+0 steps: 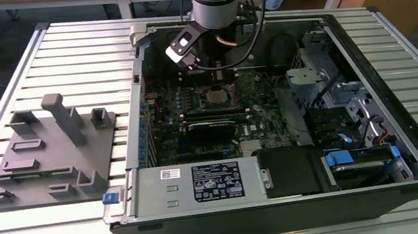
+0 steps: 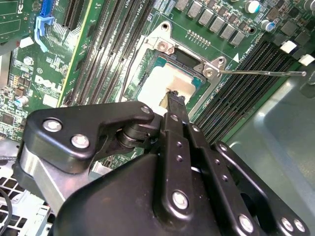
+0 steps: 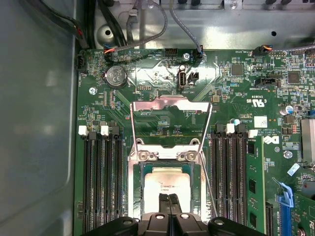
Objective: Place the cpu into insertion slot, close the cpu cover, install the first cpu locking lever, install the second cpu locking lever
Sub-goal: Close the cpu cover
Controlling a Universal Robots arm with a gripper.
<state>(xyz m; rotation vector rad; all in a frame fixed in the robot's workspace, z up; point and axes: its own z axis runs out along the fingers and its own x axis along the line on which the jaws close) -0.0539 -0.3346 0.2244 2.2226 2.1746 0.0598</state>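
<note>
The cpu (image 3: 167,183) lies flat in the insertion slot (image 3: 134,179), its pale metal top facing up. My gripper (image 3: 170,198) is shut, its two black fingertips pressed together right over the chip's near edge, with nothing between them. The second wrist view gives the same picture: gripper (image 2: 175,100) over the cpu (image 2: 160,81), inside the slot's silvery rim (image 2: 158,35). The cpu cover (image 3: 170,103) stands open, swung back off the slot. A thin wire locking lever (image 3: 209,189) (image 2: 261,73) sticks out unlatched beside the slot. In the exterior view my gripper (image 1: 215,80) hangs just above the slot (image 1: 215,97).
Rows of black memory slots (image 3: 101,182) (image 3: 229,172) flank the slot. The open computer case (image 1: 393,92) surrounds the board, with a power supply (image 1: 200,182) at the front and drive cages at the exterior view's right. A grey fixture (image 1: 54,156) sits on the table at the exterior view's left.
</note>
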